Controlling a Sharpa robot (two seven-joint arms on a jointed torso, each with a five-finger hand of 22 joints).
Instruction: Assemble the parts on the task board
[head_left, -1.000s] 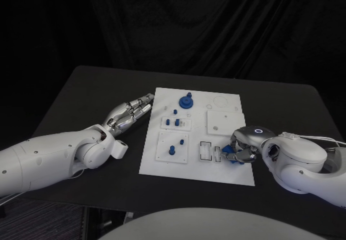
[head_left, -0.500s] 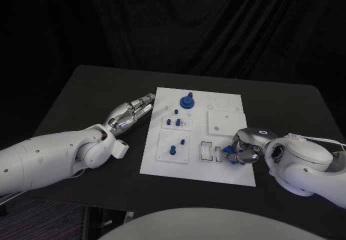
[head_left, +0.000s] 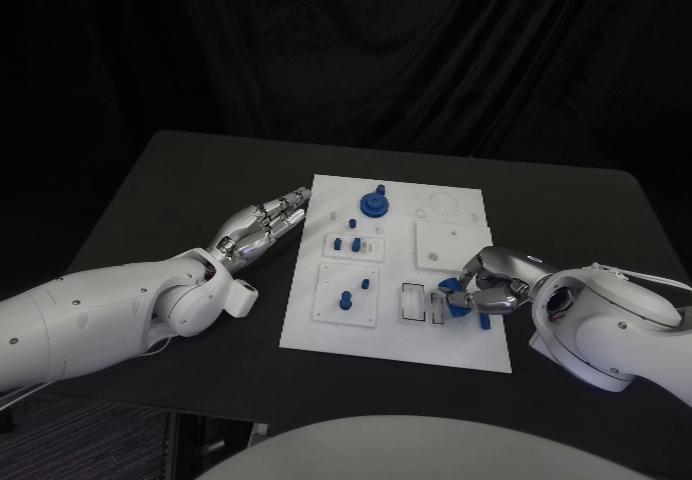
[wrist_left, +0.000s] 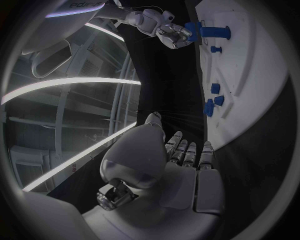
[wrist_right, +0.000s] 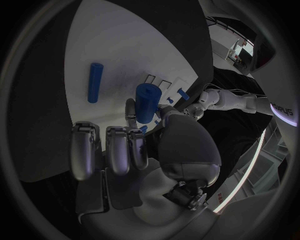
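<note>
We hold a blue cylinder (wrist_right: 147, 102) in the right hand (head_left: 498, 283), pinched between the thumb and the curled fingers; the hand sits over the near right corner of the task board (head_left: 447, 345), and we judge the grip keeps the part clear of the plate so it can be aligned with a seat. A second, thinner blue rod (wrist_right: 94, 82) lies flat on the board just beside that hand; whether it is touched we cannot tell.

The left hand (head_left: 264, 227) is held above the black table (head_left: 159, 190) beside the board's left edge; its fingers lie straight and close together, holding nothing; we judge it is parked there to stay out of the working area.

The board carries several raised white blocks; the near left block (head_left: 326, 306) holds two small blue pieces (head_left: 346, 299) standing in it; the block (head_left: 378, 248) behind it holds small blue pegs (head_left: 346, 242); a larger blue gear-like part (head_left: 372, 205) stands near the far edge. The slotted block (head_left: 415, 306) just beside the right hand shows dark rectangular openings with nothing seated in them; we judge one of these, or a hole nearby, to be the target for the held cylinder.
</note>
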